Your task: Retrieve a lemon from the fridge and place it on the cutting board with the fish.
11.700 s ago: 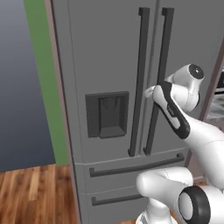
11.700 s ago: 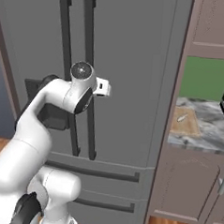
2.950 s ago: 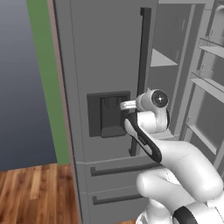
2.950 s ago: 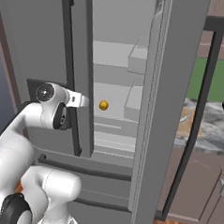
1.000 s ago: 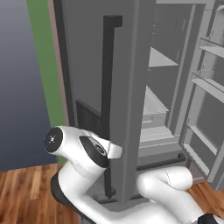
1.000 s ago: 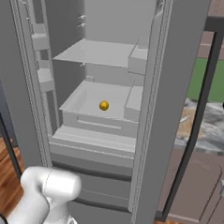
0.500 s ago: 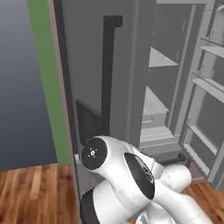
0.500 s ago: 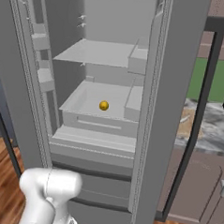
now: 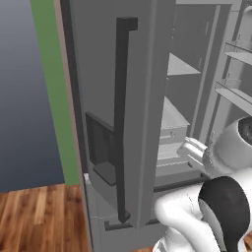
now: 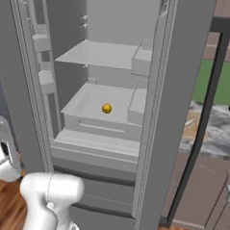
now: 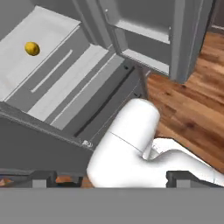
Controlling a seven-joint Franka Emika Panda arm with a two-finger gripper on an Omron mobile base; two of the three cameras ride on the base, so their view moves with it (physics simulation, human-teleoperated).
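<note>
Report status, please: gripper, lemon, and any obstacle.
Gripper open, empty, low outside the fridge. Lemon on a shelf, both doors open. Nothing blocks the lemon.

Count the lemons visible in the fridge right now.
1. The lemon sits alone on the lower shelf under the fridge's middle shelf, also seen at upper left of the hand view. Door bins could hide others.

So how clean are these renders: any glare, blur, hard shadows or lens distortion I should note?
Right base view: even, flat light, soft shading inside the fridge, and the lemon is crisp. Left base view: no glare, and the door fills the foreground with slightly soft edges. Hand view: steeply tilted, the lemon is sharp, and the wood floor looks a little blurred.
</note>
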